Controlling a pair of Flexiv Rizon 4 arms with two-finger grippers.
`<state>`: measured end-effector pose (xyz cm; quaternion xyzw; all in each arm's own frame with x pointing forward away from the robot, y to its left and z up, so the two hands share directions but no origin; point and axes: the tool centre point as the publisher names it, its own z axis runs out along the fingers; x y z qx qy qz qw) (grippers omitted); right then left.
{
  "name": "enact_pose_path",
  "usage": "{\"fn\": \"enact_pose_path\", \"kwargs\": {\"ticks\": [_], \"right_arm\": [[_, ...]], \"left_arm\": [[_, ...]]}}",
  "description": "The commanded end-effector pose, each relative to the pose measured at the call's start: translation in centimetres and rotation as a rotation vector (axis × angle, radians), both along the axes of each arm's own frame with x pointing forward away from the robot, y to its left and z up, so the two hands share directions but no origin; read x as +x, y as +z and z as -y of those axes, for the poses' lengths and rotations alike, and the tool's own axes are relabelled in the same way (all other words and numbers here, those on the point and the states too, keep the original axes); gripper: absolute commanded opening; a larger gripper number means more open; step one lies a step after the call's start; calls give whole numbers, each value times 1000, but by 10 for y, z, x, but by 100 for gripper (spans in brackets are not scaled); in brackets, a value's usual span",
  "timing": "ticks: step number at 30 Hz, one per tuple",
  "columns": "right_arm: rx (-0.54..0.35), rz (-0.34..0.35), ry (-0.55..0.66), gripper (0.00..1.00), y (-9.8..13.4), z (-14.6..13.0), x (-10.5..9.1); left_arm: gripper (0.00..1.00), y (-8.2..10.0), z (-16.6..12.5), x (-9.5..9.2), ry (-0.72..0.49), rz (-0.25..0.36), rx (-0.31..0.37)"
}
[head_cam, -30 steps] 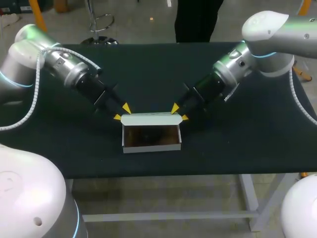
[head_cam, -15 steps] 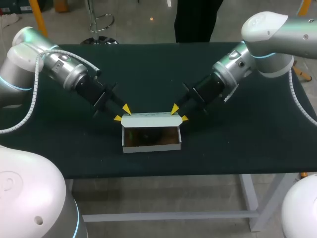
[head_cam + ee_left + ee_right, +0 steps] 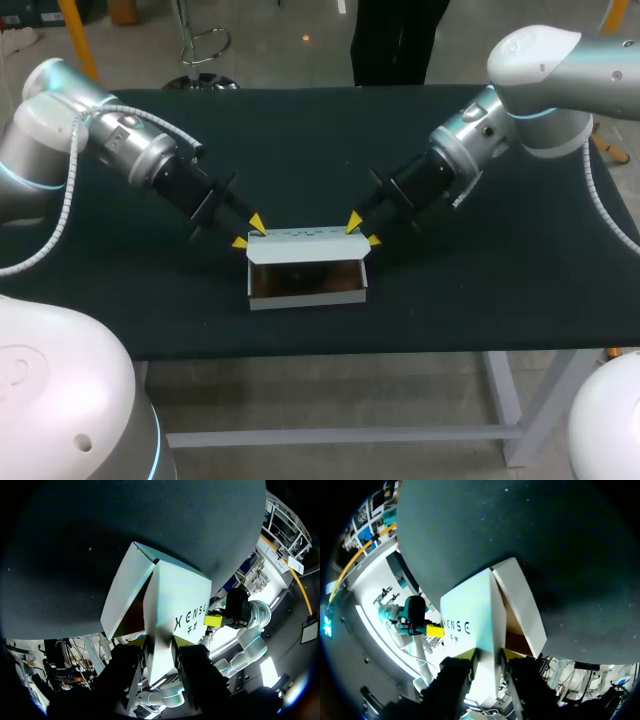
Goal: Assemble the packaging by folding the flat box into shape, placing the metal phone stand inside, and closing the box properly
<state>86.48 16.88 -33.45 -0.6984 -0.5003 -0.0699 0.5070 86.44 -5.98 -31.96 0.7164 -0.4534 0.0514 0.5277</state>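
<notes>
The white box, brown inside, lies open; left gripper and right gripper each pinch one end of its raised lid.

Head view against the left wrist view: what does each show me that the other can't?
Head view only: the left arm and the white cardboard box's whole open top. Left wrist view only: how the left fingers pinch the raised lid flap from both sides. Shared: the flap, the dark table, and the right fingers' yellow tip at its far end.
</notes>
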Motion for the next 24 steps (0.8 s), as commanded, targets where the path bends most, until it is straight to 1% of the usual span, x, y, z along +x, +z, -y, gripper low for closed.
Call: {"fn": "enact_pose_path", "kwargs": {"ticks": [1,13,24], "right_arm": [[5,-7,5,34,-3,-4,1],[3,-13,8,36,-9,-3,-3],[-2,-14,10,36,-13,-3,-5]], "left_arm": [[32,-1,5,-3,5,1,1],[34,-7,0,-5,2,9,2],[33,-13,-2,-5,-6,9,21]]}}
